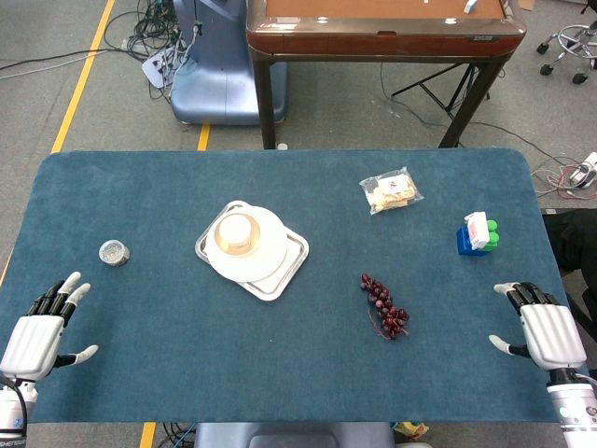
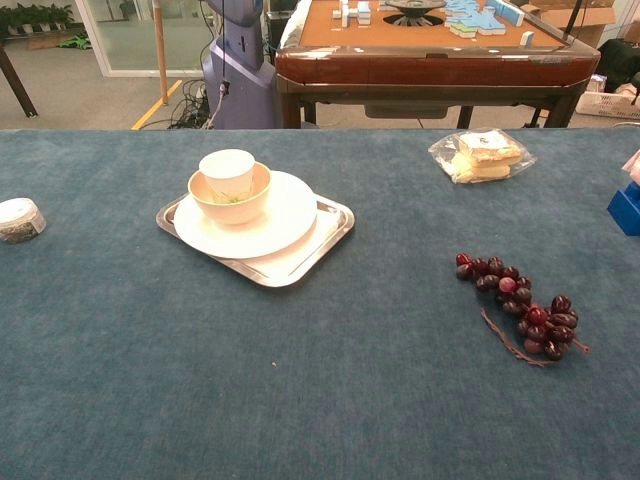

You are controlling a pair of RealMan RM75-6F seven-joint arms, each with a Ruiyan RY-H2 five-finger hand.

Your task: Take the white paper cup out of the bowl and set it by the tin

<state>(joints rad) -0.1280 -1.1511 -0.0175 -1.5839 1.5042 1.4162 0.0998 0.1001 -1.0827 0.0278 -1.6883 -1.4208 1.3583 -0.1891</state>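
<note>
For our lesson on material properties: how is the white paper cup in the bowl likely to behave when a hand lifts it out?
The white paper cup looks thin-walled and empty, so probably light and easily crushed by a firm squeeze. It stands upright and loose in the bowl, so it should lift free, though a sideways nudge might tip it.

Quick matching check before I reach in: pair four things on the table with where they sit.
Things:
1. white paper cup
2. tin
3. grapes
4. bowl

Places:
A. on the white plate
B. bare cloth, right of the tray
C. inside the bowl
D. near the left hand

Pairs: 1-C, 2-D, 3-B, 4-A
</note>
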